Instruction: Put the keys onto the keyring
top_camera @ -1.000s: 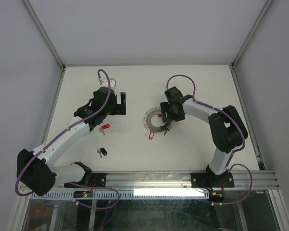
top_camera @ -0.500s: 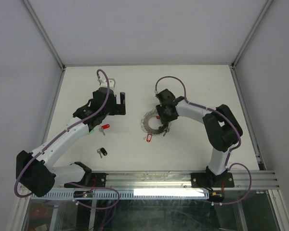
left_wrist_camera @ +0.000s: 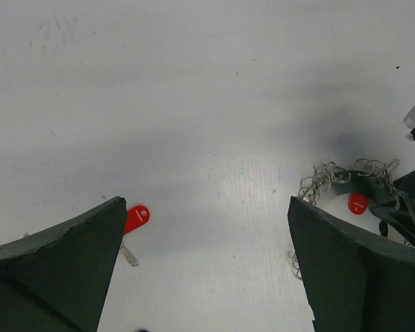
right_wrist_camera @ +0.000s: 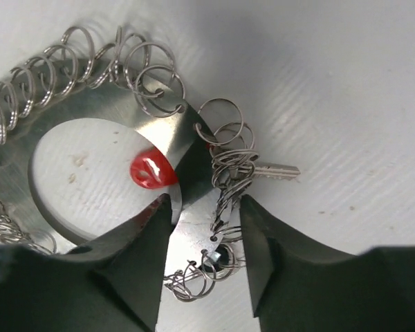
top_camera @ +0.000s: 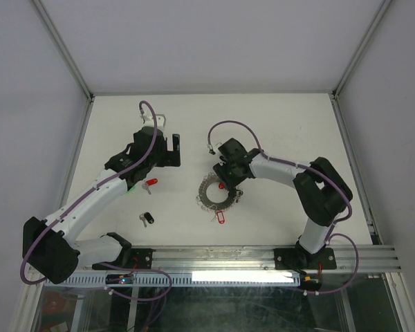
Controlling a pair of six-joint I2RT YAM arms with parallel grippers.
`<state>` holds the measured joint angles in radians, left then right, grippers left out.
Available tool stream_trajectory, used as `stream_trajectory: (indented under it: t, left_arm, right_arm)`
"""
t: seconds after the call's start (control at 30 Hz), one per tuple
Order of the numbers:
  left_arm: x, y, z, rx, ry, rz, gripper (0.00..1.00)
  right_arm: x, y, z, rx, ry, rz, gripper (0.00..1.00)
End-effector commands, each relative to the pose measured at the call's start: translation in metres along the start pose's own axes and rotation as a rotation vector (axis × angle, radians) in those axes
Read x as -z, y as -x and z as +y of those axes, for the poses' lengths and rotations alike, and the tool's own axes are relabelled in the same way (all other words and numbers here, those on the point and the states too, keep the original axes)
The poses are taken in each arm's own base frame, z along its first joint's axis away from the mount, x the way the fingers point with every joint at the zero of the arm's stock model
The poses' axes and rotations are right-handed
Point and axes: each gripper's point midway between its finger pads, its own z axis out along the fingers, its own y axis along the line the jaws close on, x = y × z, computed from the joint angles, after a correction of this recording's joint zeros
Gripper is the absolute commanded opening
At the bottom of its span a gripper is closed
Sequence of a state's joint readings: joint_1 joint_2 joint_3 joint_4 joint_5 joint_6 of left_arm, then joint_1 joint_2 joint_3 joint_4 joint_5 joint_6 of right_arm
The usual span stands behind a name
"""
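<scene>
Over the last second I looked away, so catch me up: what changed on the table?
The right gripper swung left and nearer, narrowing onto the keyring band and dragging the keyring with it. The red tag beside the ring slid nearer too. The left gripper stayed open and still. The loose red key and black key did not move.

White arm links (top_camera: 90, 202), black joints (top_camera: 48, 250), purple cables (top_camera: 229, 124)
</scene>
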<state>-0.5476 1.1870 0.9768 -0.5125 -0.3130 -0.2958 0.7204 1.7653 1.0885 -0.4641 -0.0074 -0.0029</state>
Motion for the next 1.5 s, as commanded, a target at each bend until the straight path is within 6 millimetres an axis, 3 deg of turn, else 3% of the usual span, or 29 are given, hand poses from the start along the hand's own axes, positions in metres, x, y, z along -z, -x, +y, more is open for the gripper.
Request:
stream_trajectory:
  t: [0.0,0.13,0.3,0.37,0.53,0.7,0.83,0.97,1.2,1.47]
  left_arm:
    - [0.007,0.013,0.0,0.036,-0.022,-0.063,0.99]
    - [0.006,0.012,-0.004,0.046,-0.041,-0.056,0.99]
    - [0.005,0.011,-0.008,0.048,-0.056,-0.043,0.99]
    - [0.006,0.013,-0.007,0.047,-0.053,-0.051,0.99]
    - [0.005,0.013,-0.008,0.036,-0.063,-0.055,0.99]
    - [0.006,0.013,-0.011,0.046,-0.085,-0.075,0.99]
    - [0.008,0.014,-0.012,0.071,-0.097,-0.095,0.99]
    - [0.009,0.012,-0.014,0.08,-0.114,-0.096,0.99]
    - [0.009,0.008,-0.018,0.073,-0.137,-0.087,0.99]
    - [0.008,0.003,-0.022,0.06,-0.166,-0.069,0.97]
  right_arm:
    - [0.026,0.03,0.017,0.031,0.053,-0.157,0.52]
    - [0.05,0.046,0.01,-0.048,0.012,-0.284,0.62]
    - [0.083,0.051,-0.004,-0.242,-0.021,-0.448,0.67]
    - [0.092,0.045,-0.013,-0.352,-0.009,-0.49,0.67]
    - [0.099,0.005,-0.035,-0.621,0.036,-0.479,0.68]
    - [0.107,-0.018,-0.011,-0.69,0.22,-0.443,0.64]
    - [0.107,-0.027,0.009,-0.783,0.346,-0.457,0.52]
    - [0.104,-0.037,0.012,-0.886,0.358,-0.472,0.42]
    - [0.088,-0.049,0.041,-0.932,0.342,-0.434,0.41]
    - [0.062,-0.062,0.049,-1.001,0.312,-0.399,0.37]
